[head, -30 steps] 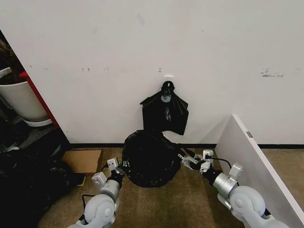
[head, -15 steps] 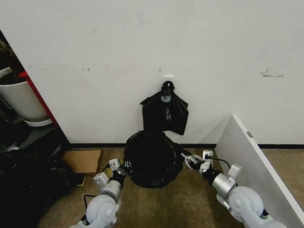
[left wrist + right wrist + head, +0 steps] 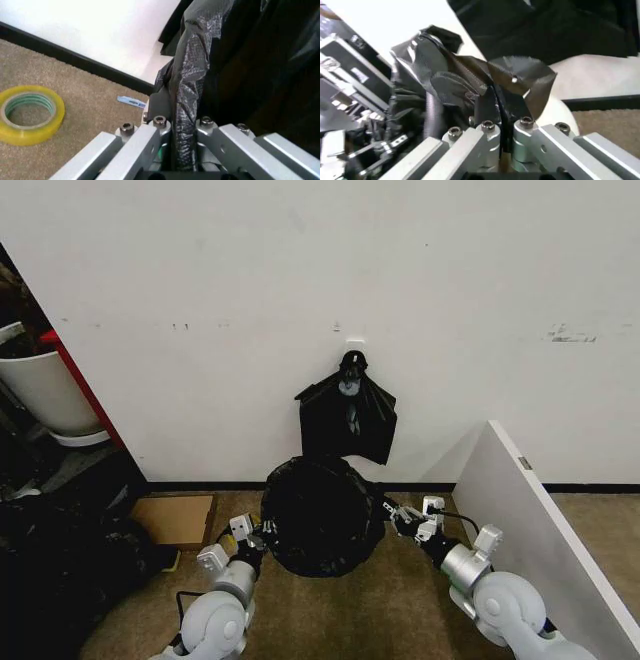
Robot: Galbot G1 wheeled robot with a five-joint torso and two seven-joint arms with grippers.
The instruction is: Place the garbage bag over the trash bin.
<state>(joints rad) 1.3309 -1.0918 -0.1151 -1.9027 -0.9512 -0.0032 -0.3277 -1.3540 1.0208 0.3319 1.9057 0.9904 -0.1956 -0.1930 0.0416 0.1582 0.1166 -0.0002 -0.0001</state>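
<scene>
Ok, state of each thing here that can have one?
garbage bag: draped over the bin, pinched on both sides
trash bin: upright, mostly wrapped by the bag
left gripper: shut on bag film
right gripper: shut on bag film
bunch of black bags: hanging on the wall
tape roll: lying flat on the carpet

- One garbage bag (image 3: 320, 515), black, over one bin (image 3: 565, 112) whose cream side shows in the right wrist view.
- Two grippers: left gripper (image 3: 262, 532) and right gripper (image 3: 392, 515), each clamped on the bag's plastic.
- One bunch of black bags (image 3: 348, 418) hanging on the wall.
- One tape roll (image 3: 30, 119), yellow.
- One cardboard box (image 3: 175, 518).
- One white tub (image 3: 45, 390) with a red edge.
- One white board (image 3: 540, 525).
</scene>
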